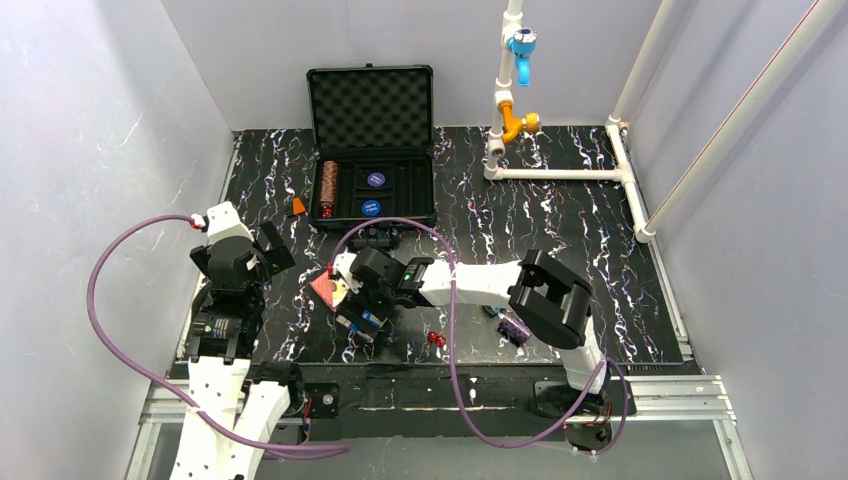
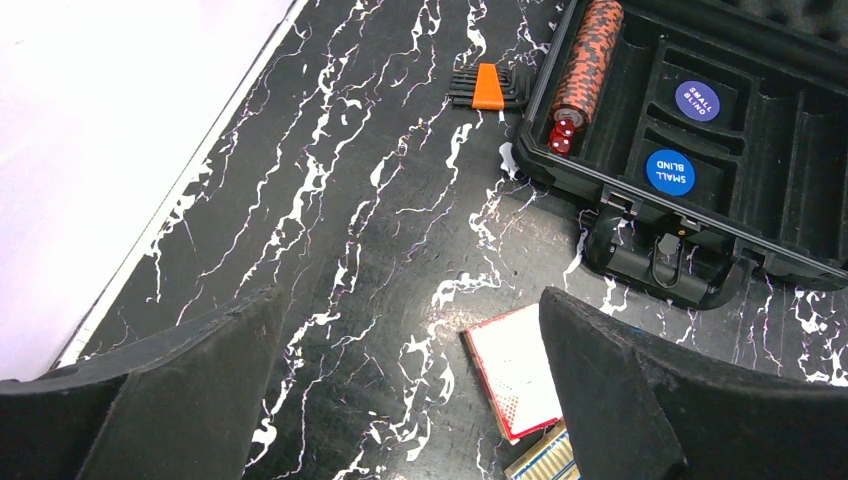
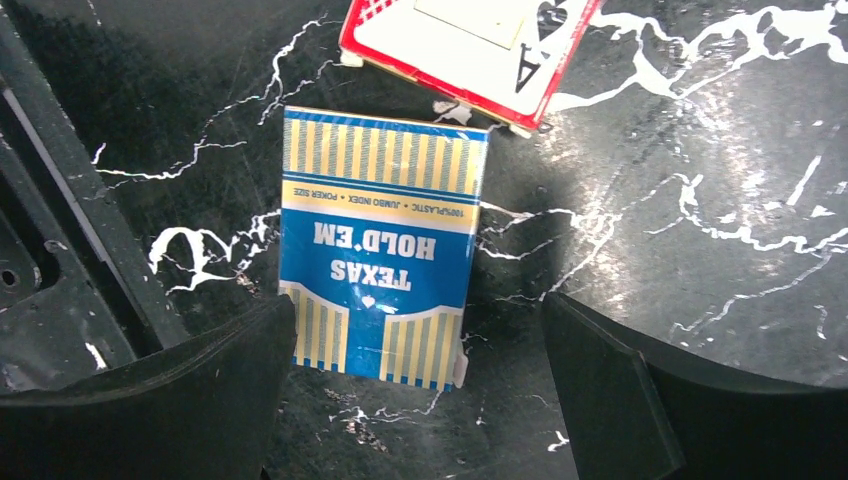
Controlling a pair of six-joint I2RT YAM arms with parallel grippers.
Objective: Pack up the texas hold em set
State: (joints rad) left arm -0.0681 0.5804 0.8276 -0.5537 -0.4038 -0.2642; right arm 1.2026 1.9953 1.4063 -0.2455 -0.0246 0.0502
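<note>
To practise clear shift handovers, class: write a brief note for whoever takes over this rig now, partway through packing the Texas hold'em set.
Left gripper: open, empty.
Right gripper: open, above the blue card box, not gripping.
Done: black case open, holding brown chip stack, red dice, blind buttons.
Left on the table: blue card box, red card box, loose red dice, purple chips; then shut the lid.

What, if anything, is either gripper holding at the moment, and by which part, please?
Nothing is held. The right gripper is open above the blue card box, not closed on it; the left gripper is open over the table.
</note>
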